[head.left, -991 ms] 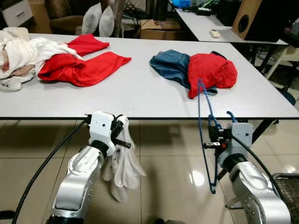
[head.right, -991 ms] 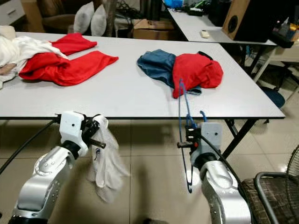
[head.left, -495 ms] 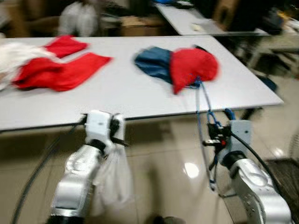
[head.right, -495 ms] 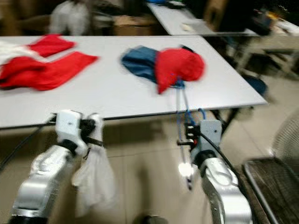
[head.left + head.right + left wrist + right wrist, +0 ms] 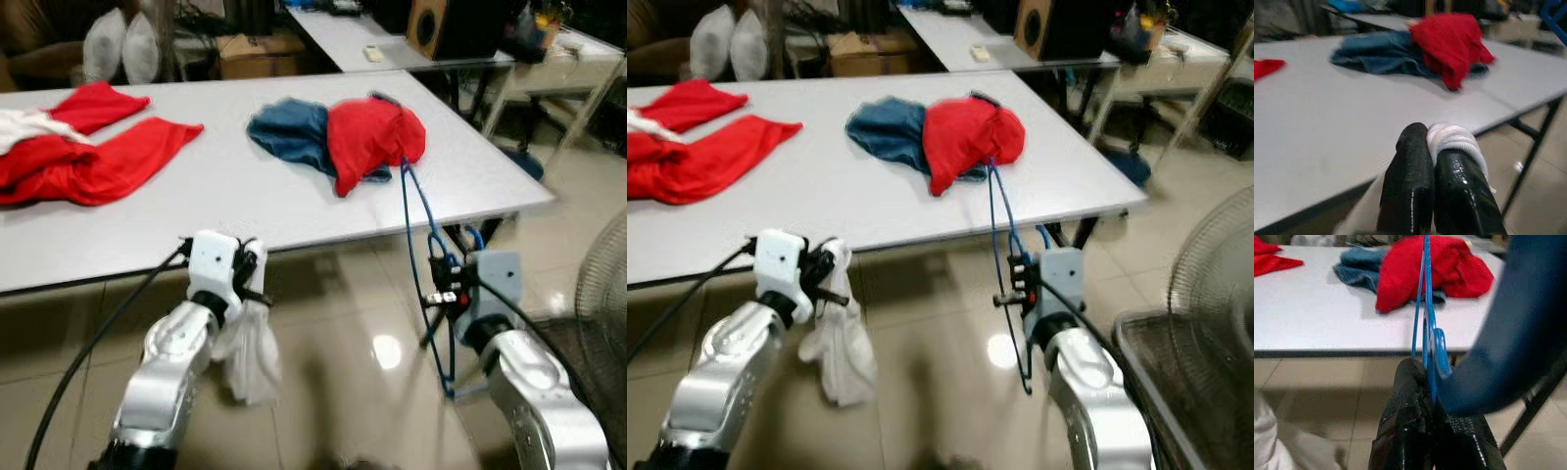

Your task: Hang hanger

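A: Where is the blue hanger?
B: The right end effector has its two black fingers pressed together on the hanger's thin wire. It stands roughly upright in front of the desk's near edge, close to the near right corner. Its upper part reaches up past that edge, in front of the red garment, and its lower part hangs down over the tiled floor.

A: And the left end effector?
B: It is pinching a white cloth. The cloth droops below the end effector, just under the desk's near edge, and the wrist view shows the white fabric wrapped over one of the closed fingers.

A: What lies on the desk?
B: The red garment is heaped on a blue one toward the right side. More red clothing is spread near the left edge.

A: Anything beyond it?
B: A second desk with a speaker on it, and a fan grille at the far right.
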